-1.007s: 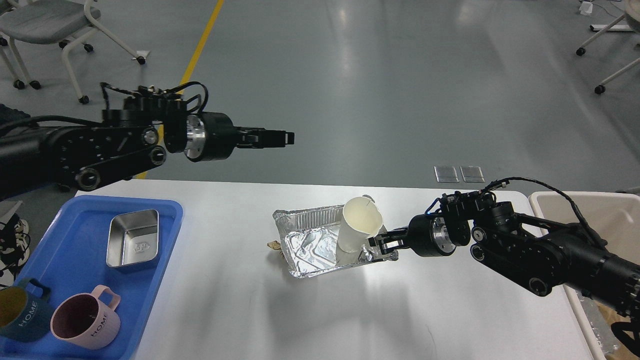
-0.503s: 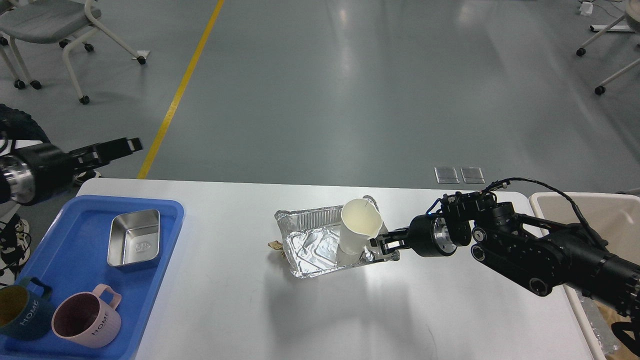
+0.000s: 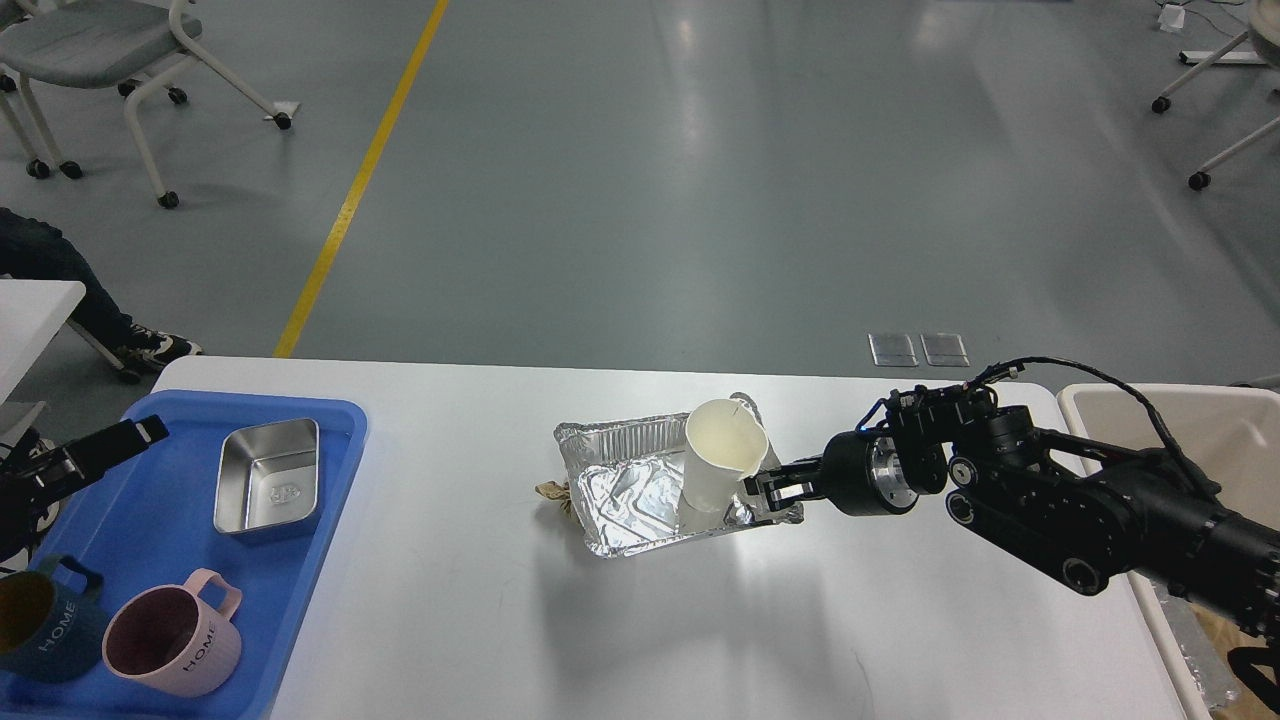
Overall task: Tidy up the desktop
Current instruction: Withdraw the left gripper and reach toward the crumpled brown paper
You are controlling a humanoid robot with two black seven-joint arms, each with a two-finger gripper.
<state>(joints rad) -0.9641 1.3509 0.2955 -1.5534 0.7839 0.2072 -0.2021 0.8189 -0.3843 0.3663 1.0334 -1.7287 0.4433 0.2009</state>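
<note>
The white desktop (image 3: 480, 620) has a crumpled foil tray (image 3: 625, 495) held up over its middle. A white paper cup (image 3: 718, 468) stands in the tray's right end, leaning a little. My right gripper (image 3: 772, 490) is shut on the tray's right rim, just beside the cup. A small brown scrap (image 3: 548, 491) lies against the tray's left side. My left gripper (image 3: 120, 442) hangs high at the far left, over the edge of the blue tray (image 3: 150, 540). It is dark and seen end-on, so its fingers cannot be told apart.
The blue tray holds a steel container (image 3: 268, 478), a pink mug (image 3: 172, 645) and a teal mug (image 3: 40, 620). A beige bin (image 3: 1200, 420) stands off the desktop's right end, behind my right arm. Chairs stand on the grey floor beyond.
My left arm has swung left and slightly down from high near the table's middle to the blue tray's left edge. The right gripper has kept the foil tray and cup almost where they were.
</note>
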